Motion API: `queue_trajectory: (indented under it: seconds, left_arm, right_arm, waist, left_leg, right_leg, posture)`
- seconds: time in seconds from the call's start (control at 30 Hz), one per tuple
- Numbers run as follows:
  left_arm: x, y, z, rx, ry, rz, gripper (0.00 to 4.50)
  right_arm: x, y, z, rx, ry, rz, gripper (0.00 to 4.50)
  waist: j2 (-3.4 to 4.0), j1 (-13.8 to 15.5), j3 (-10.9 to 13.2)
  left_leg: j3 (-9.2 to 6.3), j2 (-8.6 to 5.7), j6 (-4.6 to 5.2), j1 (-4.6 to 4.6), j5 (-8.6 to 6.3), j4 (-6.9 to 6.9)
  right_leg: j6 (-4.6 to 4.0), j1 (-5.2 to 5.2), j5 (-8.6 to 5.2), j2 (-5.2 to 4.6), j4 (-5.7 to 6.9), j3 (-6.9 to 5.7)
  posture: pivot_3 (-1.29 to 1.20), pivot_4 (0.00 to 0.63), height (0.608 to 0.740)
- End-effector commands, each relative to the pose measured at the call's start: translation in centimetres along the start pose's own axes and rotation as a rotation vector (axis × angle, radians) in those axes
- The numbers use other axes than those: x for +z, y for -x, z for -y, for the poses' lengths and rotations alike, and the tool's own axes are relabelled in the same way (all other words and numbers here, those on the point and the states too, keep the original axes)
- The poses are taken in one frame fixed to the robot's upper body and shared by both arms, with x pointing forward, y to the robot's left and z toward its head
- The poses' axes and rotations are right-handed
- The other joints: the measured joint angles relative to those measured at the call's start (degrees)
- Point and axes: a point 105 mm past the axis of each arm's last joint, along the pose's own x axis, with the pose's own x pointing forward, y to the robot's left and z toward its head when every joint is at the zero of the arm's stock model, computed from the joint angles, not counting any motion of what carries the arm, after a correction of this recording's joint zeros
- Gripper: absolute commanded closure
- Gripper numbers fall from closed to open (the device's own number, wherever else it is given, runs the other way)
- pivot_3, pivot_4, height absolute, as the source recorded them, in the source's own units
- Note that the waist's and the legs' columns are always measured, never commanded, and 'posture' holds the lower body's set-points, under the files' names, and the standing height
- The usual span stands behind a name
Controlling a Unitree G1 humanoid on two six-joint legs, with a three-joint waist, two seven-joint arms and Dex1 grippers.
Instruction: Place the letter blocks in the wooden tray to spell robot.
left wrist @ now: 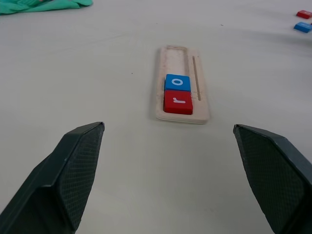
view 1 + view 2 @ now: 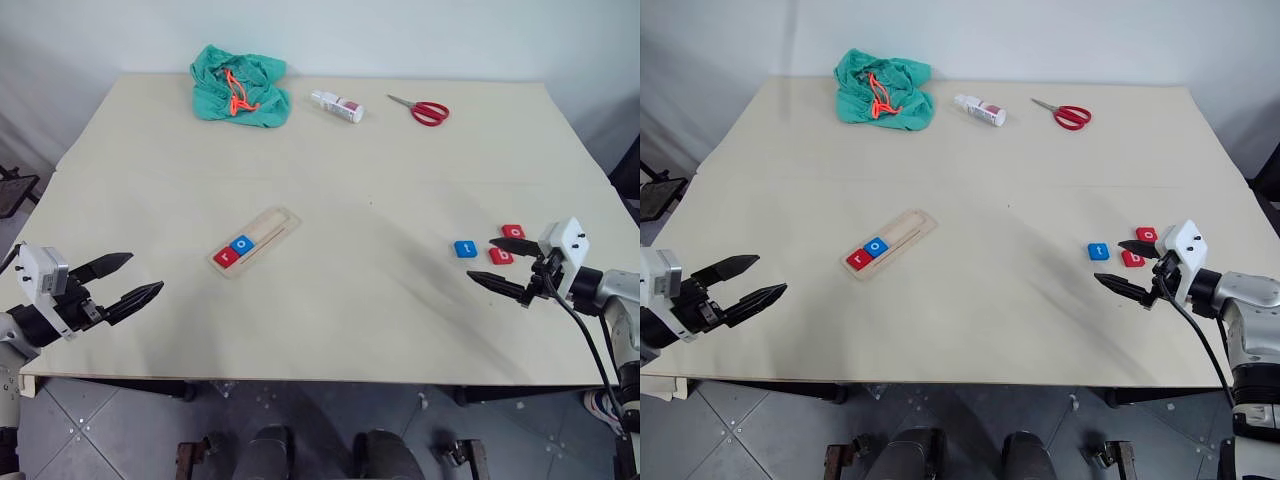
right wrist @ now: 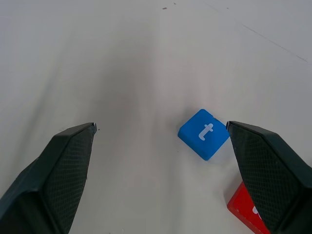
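Wide-spread fingers of the left gripper [image 1: 168, 185] frame the wooden tray [image 1: 202, 105], which holds a red "r" block [image 1: 178, 102] touching a blue "o" block [image 1: 177, 82]. Near the right gripper [image 3: 161, 170], equally wide and empty, a blue "t" block [image 3: 203, 133] lies on the bench [image 2: 380, 290].

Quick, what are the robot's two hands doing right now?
Left gripper: open, holding nothing.
Right gripper: open, holding nothing, by the blue t block.
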Motion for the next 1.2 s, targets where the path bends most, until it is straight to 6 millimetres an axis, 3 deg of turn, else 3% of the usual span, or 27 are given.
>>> queue_trajectory:
  seconds: [0.03,0.47,0.67,0.83,0.97,1.1,1.2]
  left_arm:
    - [0.8,0.3,-0.3,0.015,-0.047,0.002,0.0]
    - [0.9,1.2,0.0,0.072,-0.047,-0.017,0.0]
    - [0.5,3.3,0.1,0.176,-0.037,-0.057,0.0]
    - [-0.8,5.1,2.1,0.175,-0.004,-0.147,0.0]
    - [-1.1,6.1,2.4,0.206,0.005,-0.171,0.0]
    - [-0.6,4.9,2.5,0.173,-0.005,-0.164,0.0]
    - [-0.3,2.4,2.6,0.098,-0.014,-0.17,0.0]
  right_arm:
    - [1.7,0.8,0.8,-0.035,0.04,0.048,0.03]
    - [2.8,-0.3,1.2,-0.02,0.055,0.093,0.03]
    - [3.2,-1.2,0.7,0.016,0.104,0.072,0.03]
    - [3.2,-0.8,-0.3,0.055,0.121,0.055,0.03]
    - [3.4,-0.8,-0.7,0.077,0.13,0.053,0.03]
    - [4.2,-1.5,-1.4,0.125,0.15,0.078,0.03]
    - [5.0,-2.2,-2.1,0.16,0.169,0.102,0.03]
  waist:
    - [0.0,0.01,0.0]
    - [0.0,-0.02,0.0]
    - [0.0,-0.18,0.0]
    - [0.0,-0.04,0.0]
    - [0.0,0.09,0.0]
    - [0.0,0.41,0.0]
    - [0.0,0.38,0.0]
  left_leg:
    - [0.0,0.0,0.0,0.0,0.0,0.0]
    - [0.02,0.01,0.0,0.0,0.0,0.0]
    - [0.04,0.03,0.0,0.0,0.0,-0.02]
    - [0.04,0.03,0.01,-0.01,-0.01,-0.03]
    - [0.08,0.04,0.02,0.0,-0.01,0.02]
    - [0.06,0.04,0.02,0.0,-0.01,0.13]
    - [0.06,0.05,0.02,0.0,-0.01,0.13]
  right_leg:
    - [0.0,0.0,0.0,0.0,0.0,0.0]
    - [0.0,-0.02,0.0,0.0,0.0,0.04]
    - [0.0,-0.03,0.0,0.0,-0.02,0.07]
    - [0.0,-0.02,0.0,-0.03,-0.04,0.11]
    - [0.0,-0.01,0.0,-0.02,-0.07,0.13]
    - [0.0,0.05,0.0,-0.03,-0.07,0.14]
    - [0.0,0.05,0.0,-0.02,-0.05,0.15]
  posture:
    - [0.0,0.15,0.74]
    - [0.0,0.15,0.74]
    - [0.0,0.15,0.74]
    - [0.0,0.15,0.74]
    - [0.0,0.15,0.74]
    - [0.0,0.15,0.74]
    - [0.0,0.15,0.74]
